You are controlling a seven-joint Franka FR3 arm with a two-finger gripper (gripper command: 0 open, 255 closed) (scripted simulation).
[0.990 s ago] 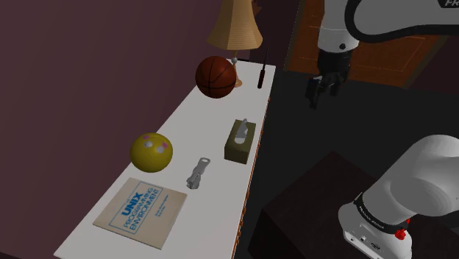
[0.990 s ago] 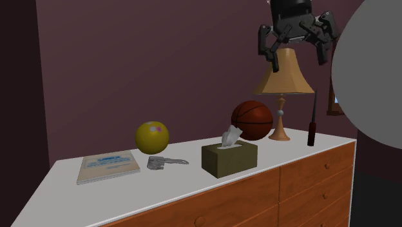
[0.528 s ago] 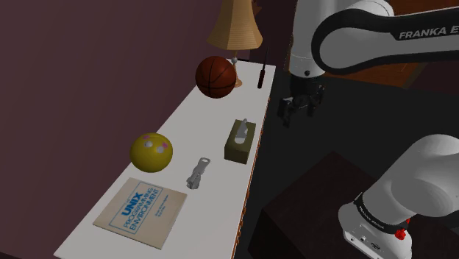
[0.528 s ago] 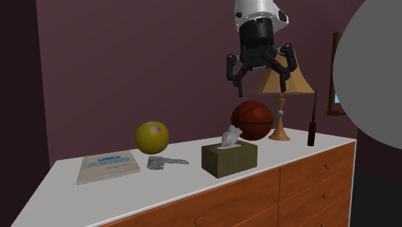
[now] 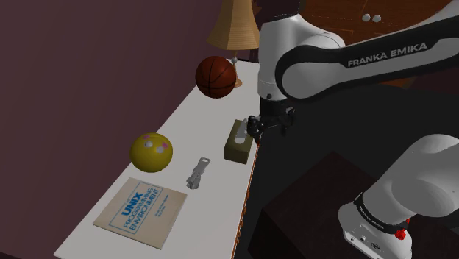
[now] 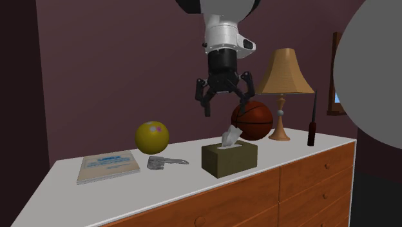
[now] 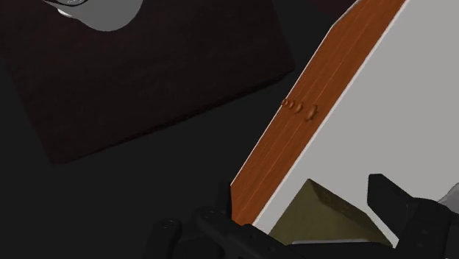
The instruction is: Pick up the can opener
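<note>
1. as i read the second exterior view from its left, first comes a book (image 6: 109, 166), lying flat near the left end of the white dresser top (image 6: 290, 152).
2. yellow ball (image 6: 152, 137), pink spots on it, resting just behind the book's right corner.
3. can opener (image 6: 161, 162), pale grey, lying flat on the top just in front of the yellow ball, between the book and the tissue box. nothing touches it.
4. tissue box (image 6: 229, 158), olive, one white tissue standing out of its slot, set near the front edge of the top.
5. gripper (image 6: 227, 111), all black, hanging in the air above the tissue box and pointing down. i see its fingers spread wide with nothing between them. it is well apart from the can opener, to that view's right and higher. in the wrist view a corner of the olive box lies below the spread fingers, untouched, beside the wooden drawer front.
6. basketball (image 6: 252, 120), orange-brown, behind the tissue box and just beside the lamp's foot.
7. lamp (image 6: 282, 74), tan shade on a thin stem.
8. thin dark rod (image 6: 314, 116), standing upright near the right end of the top.
</note>
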